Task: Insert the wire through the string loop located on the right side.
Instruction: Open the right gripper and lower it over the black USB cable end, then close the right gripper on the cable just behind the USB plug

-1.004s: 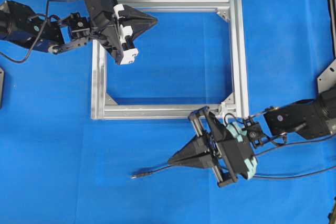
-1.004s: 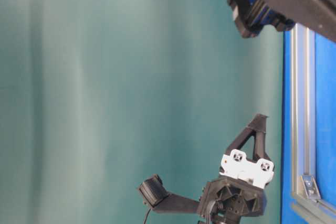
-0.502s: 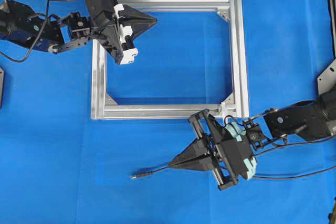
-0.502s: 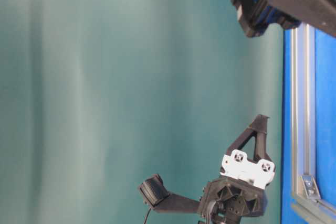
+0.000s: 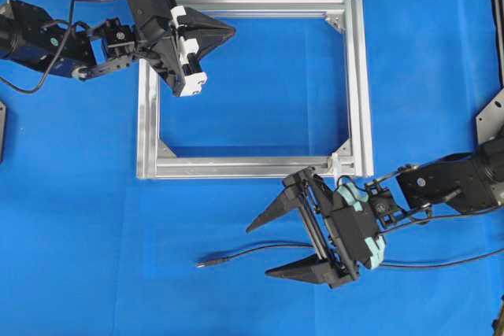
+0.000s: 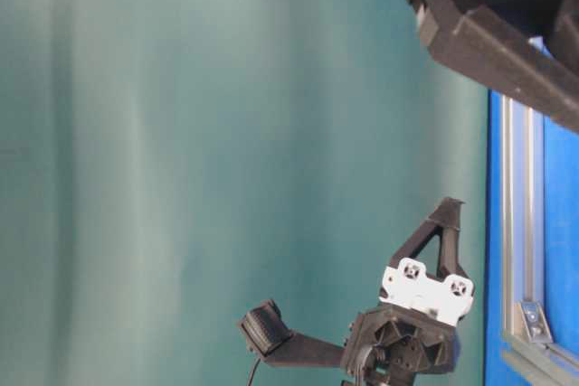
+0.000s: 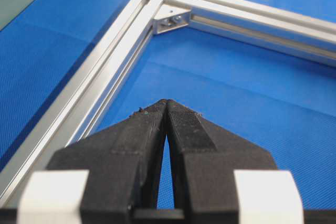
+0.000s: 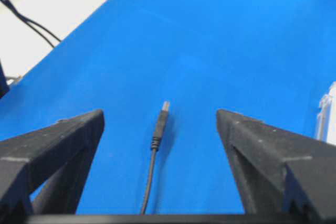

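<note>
Wire point(image 5: 260, 251) lies loose on the blue tabletop point(image 5: 94, 218), in its near half below the silver frame point(image 5: 148, 127), the thin black line running off toward the right edge. Its slim plug point(image 8: 161, 116) with the silvery tip points away from me in my right wrist view and rests flat on the cloth between my two fingers, touching neither. My right pincer point(image 5: 266, 250) hangs over that stretch of wire with its jaws spread wide, one finger point(image 5: 269, 212) toward the frame, the other toward the near edge, and it has hold of nothing.

The string loop point(image 5: 335, 164) is a small whitish sliver standing at the frame's near right corner, just beyond my right wrist and well apart from the plug. In my right wrist view a pale translucent bit shows at the right edge, though I cannot tell it clearly there.

My left pincer point(image 5: 229, 31) sits over the frame's far left corner, its tip pointing in over the open middle. Its black fingers point(image 7: 147, 129) are pressed together with only a hairline seam between them, and nothing is caught there. Beyond them the frame's bars meet at a corner bracket point(image 7: 171, 18).
</note>
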### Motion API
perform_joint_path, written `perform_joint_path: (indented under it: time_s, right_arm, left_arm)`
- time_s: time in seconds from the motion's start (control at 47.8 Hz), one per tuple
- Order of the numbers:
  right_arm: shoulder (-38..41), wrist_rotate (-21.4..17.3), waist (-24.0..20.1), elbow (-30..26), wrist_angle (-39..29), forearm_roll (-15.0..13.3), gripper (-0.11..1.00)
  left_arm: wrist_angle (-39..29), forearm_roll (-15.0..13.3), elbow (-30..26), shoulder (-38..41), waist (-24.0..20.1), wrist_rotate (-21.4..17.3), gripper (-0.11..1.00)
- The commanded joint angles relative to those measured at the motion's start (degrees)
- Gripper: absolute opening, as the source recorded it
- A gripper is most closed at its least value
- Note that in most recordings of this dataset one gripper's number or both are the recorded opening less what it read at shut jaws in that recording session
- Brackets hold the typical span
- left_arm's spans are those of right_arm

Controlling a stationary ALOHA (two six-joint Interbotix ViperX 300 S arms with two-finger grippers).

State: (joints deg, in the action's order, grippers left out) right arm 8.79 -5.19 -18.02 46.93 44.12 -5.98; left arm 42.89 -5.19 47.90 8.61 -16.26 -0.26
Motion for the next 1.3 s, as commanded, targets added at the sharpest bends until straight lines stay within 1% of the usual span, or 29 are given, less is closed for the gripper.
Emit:
perform_joint_path:
  time_s: [0.0, 0.042, 0.167, 0.335, 0.418, 0.502, 0.606, 0.815, 0.92, 0.962, 1.004, 1.15, 1.234, 1.275]
  right_arm:
    - [-0.4, -0.1, -0.3, -1.1, 0.3, 0.9, 0.92]
    - [0.4, -0.1, -0.2, -1.5, 0.4, 1.6, 0.92]
    - [3.7, -0.2, -0.5, -2.8, 0.8, 2.5, 0.92]
    - [9.1, -0.3, -1.2, -6.3, 0.8, 3.9, 0.92]
    - [11.7, -0.7, -1.3, -7.7, 0.6, 4.3, 0.92]
    - [14.1, -1.9, -1.3, -8.9, 0.5, 4.8, 0.92]
    - [15.3, -2.5, -1.3, -9.4, 0.5, 4.8, 0.92]
    - [15.2, -2.5, -1.4, -9.2, 0.7, 4.9, 0.91]
    - [15.1, -2.5, -1.4, -9.2, 0.5, 4.8, 0.87]
    - [15.2, -2.5, -1.5, -9.4, 0.4, 4.9, 0.82]
    - [15.2, -2.3, -1.5, -9.4, 0.1, 4.9, 0.74]
    - [15.2, -1.8, -1.3, -9.3, -0.8, 4.7, 0.29]
    - [15.2, -1.8, -1.3, -9.2, -0.8, 4.7, 0.09]
    - [15.2, -1.8, -1.4, -9.2, -0.8, 4.7, 0.03]
  left_arm:
    - [0.4, 0.2, -0.9, -1.8, -0.2, 0.0, 0.00]
    - [0.4, 0.2, -0.9, -1.8, -0.1, 0.0, 0.00]
    - [0.4, 0.2, -0.9, -1.8, -0.2, 0.0, 0.00]
    - [0.4, 0.2, -0.8, -1.8, -0.2, 0.0, 0.00]
    - [0.4, 0.2, -0.7, -1.9, -0.1, 0.0, 0.00]
    - [0.3, 0.2, -0.6, -1.9, -0.1, 0.0, 0.00]
    - [0.3, 0.2, -0.6, -1.9, -0.2, 0.0, 0.00]
    - [0.3, 0.2, -0.6, -1.9, -0.2, 0.0, 0.00]
    - [0.4, 0.2, -0.6, -1.8, -0.1, -0.1, 0.00]
    - [0.4, 0.2, -0.6, -1.9, -0.2, 0.0, 0.00]
    - [0.3, 0.2, -0.6, -1.9, -0.1, 0.0, 0.00]
    - [0.4, 0.2, -0.5, -1.9, -0.2, 0.0, 0.00]
    - [0.3, 0.2, -0.5, -1.9, -0.2, 0.0, 0.00]
    - [0.3, 0.2, -0.5, -1.9, -0.1, 0.0, 0.00]
